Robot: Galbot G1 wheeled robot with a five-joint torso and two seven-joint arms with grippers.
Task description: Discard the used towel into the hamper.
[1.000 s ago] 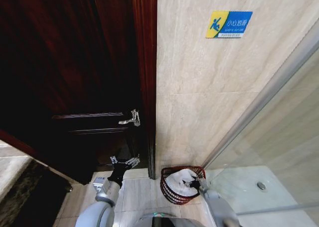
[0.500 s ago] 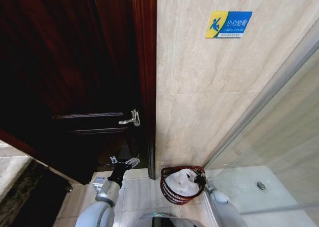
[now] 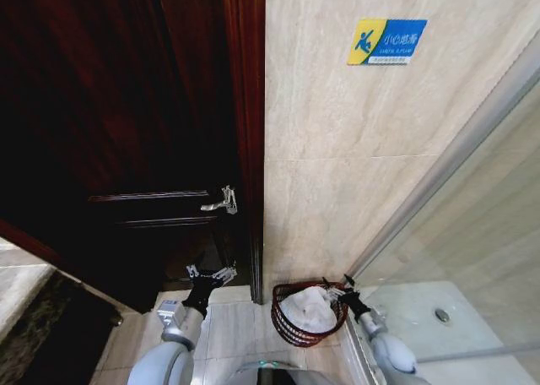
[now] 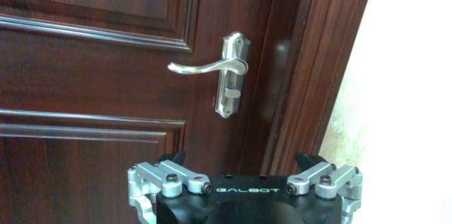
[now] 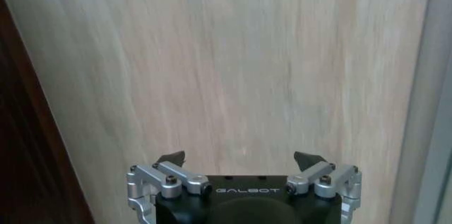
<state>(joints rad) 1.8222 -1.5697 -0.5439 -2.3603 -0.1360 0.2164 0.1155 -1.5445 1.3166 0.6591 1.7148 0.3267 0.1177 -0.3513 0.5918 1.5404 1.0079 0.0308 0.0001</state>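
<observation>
Now that the white towel (image 3: 310, 309) lies inside the hamper (image 3: 287, 328), the drop step looks done. The hamper is a small dark red wire basket on the floor (image 3: 224, 328), low in the middle of the frame, close to the tan wall (image 3: 337, 165). The right hand (image 3: 348, 289) sits just beside the hamper's rim on its right side, fingers spread wide and holding nothing. The left hand (image 3: 211, 274) waits low and left of the middle, near the dark door (image 3: 126, 132), also wide open and empty. Next, I think the right arm only needs to pull clear without bumping the basket.
</observation>
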